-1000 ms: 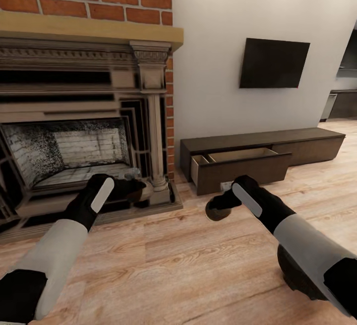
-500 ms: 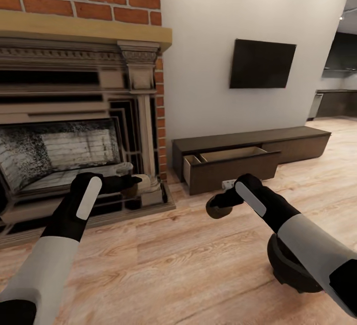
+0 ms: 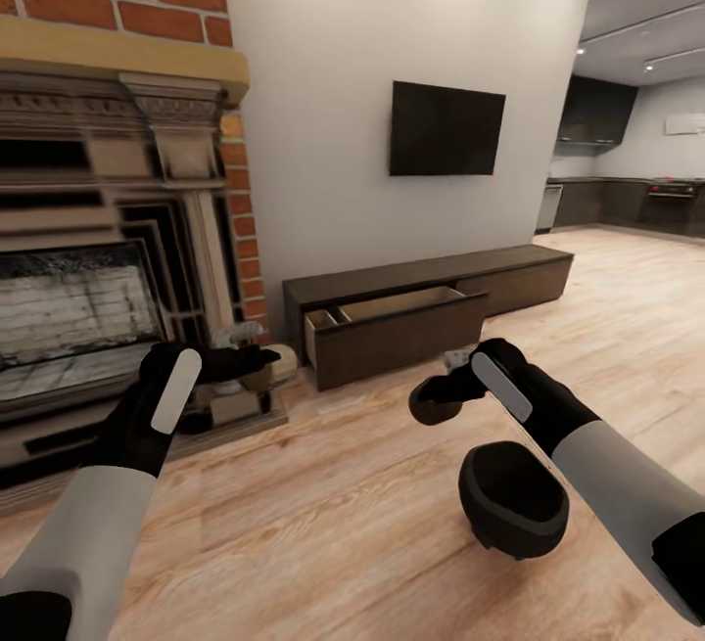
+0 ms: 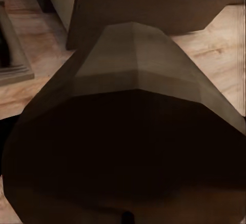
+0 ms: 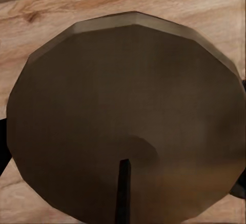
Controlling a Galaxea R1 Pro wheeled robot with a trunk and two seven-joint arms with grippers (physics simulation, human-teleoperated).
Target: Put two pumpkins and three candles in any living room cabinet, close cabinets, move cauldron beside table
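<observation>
While each arm carries a short, squat, beige-grey candle, one in the left gripper (image 3: 257,367) and one in the right gripper (image 3: 438,398), neither has reached the long low dark-brown wooden cabinet (image 3: 431,313). In the wrist views the left candle (image 4: 128,131) and the right candle (image 5: 128,126) sit so close to the lens that the fingers are hardly visible, so I judge both grippers clamped on them rather than see it plainly. One cabinet drawer stands pulled open, pale inside, across the wooden floor (image 3: 323,514). A small glossy black round cauldron (image 3: 513,500) rests on that floor below the right arm. Storing, closing and moving the cauldron all appear to remain.
</observation>
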